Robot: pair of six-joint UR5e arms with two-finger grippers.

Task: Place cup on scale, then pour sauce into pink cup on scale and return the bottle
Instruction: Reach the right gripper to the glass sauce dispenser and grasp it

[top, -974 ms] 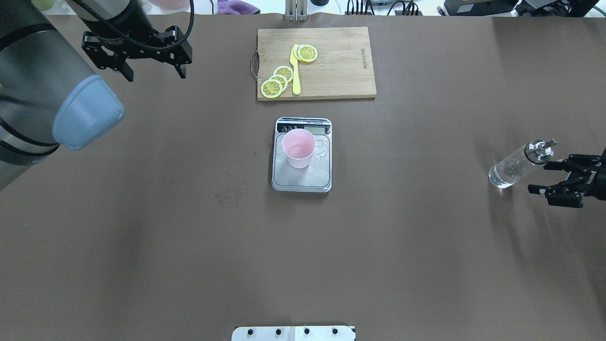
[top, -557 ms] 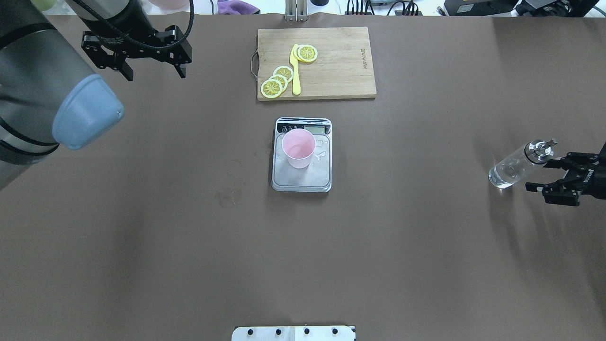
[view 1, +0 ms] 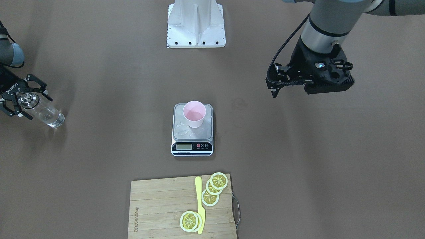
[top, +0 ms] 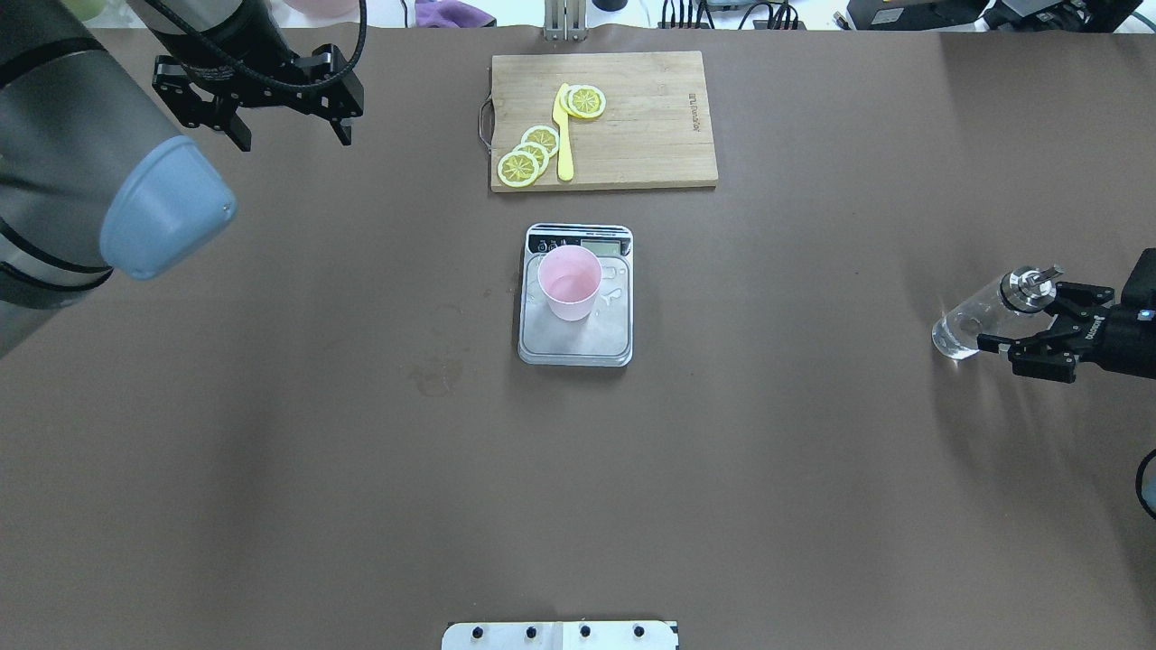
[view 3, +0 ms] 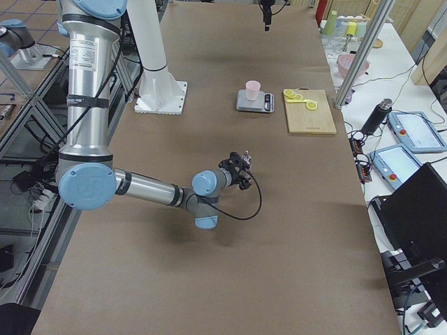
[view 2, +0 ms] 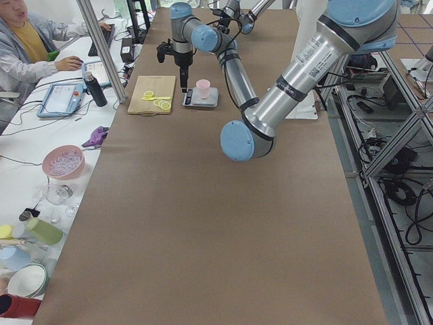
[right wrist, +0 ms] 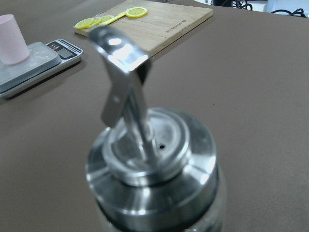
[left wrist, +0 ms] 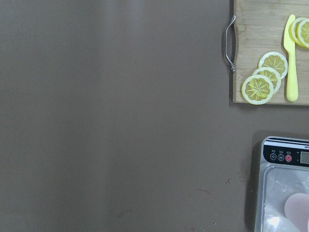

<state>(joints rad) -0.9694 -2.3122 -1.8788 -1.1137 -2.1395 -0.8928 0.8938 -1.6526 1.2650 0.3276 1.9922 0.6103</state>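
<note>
Brown table [top: 271,406], seen mostly from overhead. Cup [top: 569,283] stood on the scale [top: 575,348] mid-table, near the middle of the platform, with a few wet drops [top: 614,293] beside it. Bottle [top: 971,323] stood near the right edge, well apart from the scale. Cutting board [top: 632,117] with lemon slices [top: 528,153] and a yellow knife [top: 564,135] lay just beyond the scale.

Change over the last second: the right gripper [top: 1020,314] had slid left from just beside the bottle and now straddled it below the cap. Its fingers were spread wide, one on each side, holding nothing yet, and contact couldn't be told. The wrist view was filled by the cap, so alignment looked good. The left gripper [top: 295,143] sat far left, fingers wide apart and empty, and had barely moved.

Reading: cup placement was done. The bottle grasp was underway, probably with closing on the neck next. Whether the cup already held liquid wasn't clear.
</note>
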